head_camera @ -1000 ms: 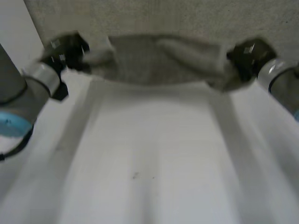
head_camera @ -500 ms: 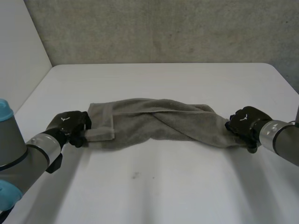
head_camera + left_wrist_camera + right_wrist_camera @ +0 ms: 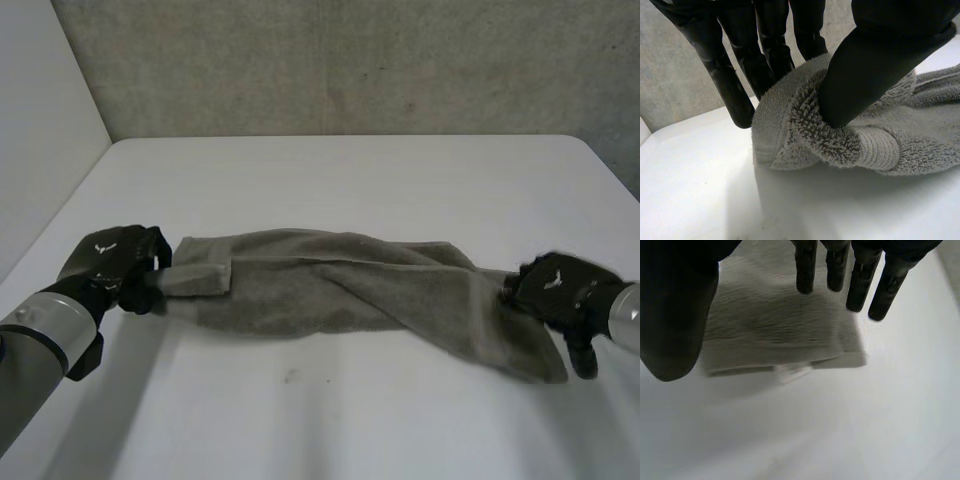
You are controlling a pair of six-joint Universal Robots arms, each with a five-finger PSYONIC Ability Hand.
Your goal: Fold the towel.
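A grey towel [image 3: 330,285] lies bunched and twisted in a long band across the white table [image 3: 350,180]. My left hand [image 3: 115,262] is at the towel's left end, and its thumb [image 3: 865,75] pinches a fold of the towel [image 3: 850,135] against the fingers [image 3: 740,60]. At the towel's right end hovers my right hand [image 3: 562,290]. Its fingers [image 3: 860,280] are straight and spread above the towel's corner [image 3: 780,335], which lies flat on the table with a small label at its edge, and nothing is between them and the thumb [image 3: 675,315].
A rough grey wall [image 3: 350,60] stands behind the table's far edge, and a white panel [image 3: 40,130] rises along its left side. A small dark speck [image 3: 290,376] marks the table in front of the towel.
Both hands came down and toward me with the towel, which now rests on the table. My right hand has opened and let go of the right end.
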